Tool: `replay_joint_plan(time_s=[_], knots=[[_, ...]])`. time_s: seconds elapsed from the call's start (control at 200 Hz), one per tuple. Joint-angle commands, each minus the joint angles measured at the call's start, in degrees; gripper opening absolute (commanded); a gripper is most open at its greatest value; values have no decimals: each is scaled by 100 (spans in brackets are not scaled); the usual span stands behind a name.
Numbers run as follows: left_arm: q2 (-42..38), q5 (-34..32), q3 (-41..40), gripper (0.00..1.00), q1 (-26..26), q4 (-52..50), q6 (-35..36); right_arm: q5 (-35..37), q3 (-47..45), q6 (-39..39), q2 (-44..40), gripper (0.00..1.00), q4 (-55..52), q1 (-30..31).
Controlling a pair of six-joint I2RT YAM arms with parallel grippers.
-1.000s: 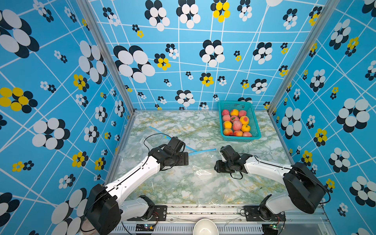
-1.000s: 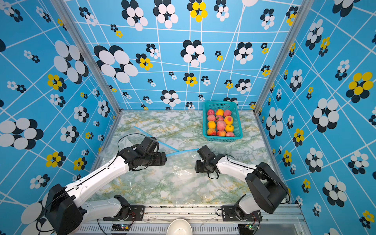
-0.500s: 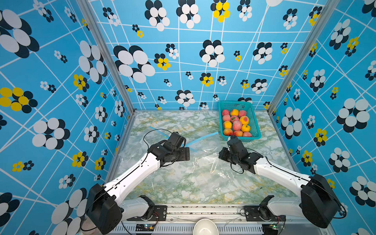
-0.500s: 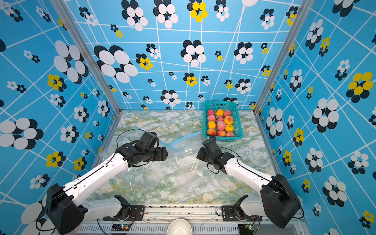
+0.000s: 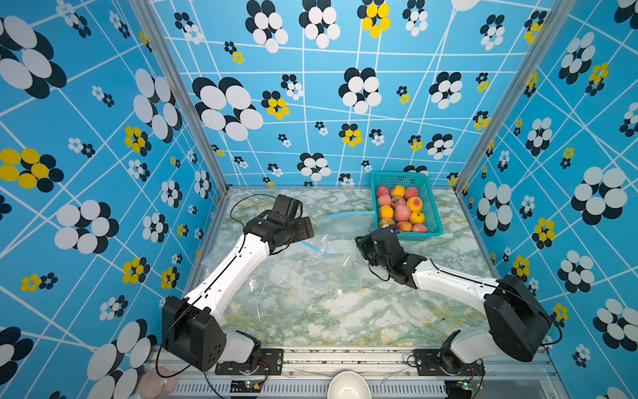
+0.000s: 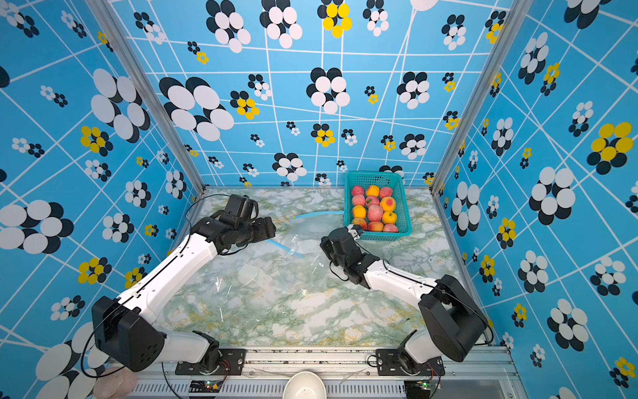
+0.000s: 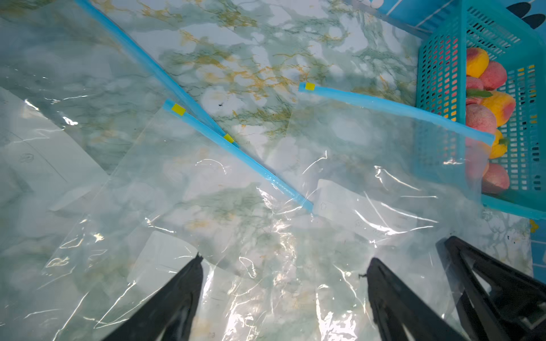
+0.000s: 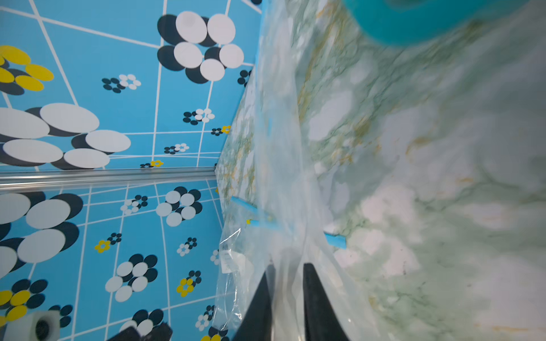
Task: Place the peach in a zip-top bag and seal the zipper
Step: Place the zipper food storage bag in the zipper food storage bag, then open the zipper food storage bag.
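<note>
On the green-veined marble tabletop (image 5: 345, 311), three clear zip-top bags (image 7: 206, 183) with blue zipper strips (image 7: 236, 150) are spread overlapping between the arms. A teal basket (image 5: 433, 210) is set near the far right corner, with the peaches (image 5: 402, 212) all heaped inside it. The cell is closed in by blue flower-print walls (image 5: 310, 103) joined at aluminium corner posts (image 5: 186, 103). The left gripper (image 7: 285, 259) is held wide apart above the bags with nothing in it; the right gripper (image 8: 289, 265) is seen nearly together just beside the basket, bag film draped over and between its fingers (image 8: 316, 295), but a pinch cannot be confirmed.
</note>
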Motion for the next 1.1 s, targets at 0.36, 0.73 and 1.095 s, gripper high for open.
replay_joint_plan(time_s=[0.36, 0.73, 1.095], knots=[[59, -154, -1050, 83, -316, -25, 214, -1757, -143, -3250, -680, 44, -2501, 536], [391, -980, -1120, 80, -1623, -324, -703, -1923, 1949, -5683, 657, 59, -3934, -1110], [-636, 380, -3094, 59, 16, 619, -502, -1575, 5359, -6183, 3322, 62, -4419, -765]])
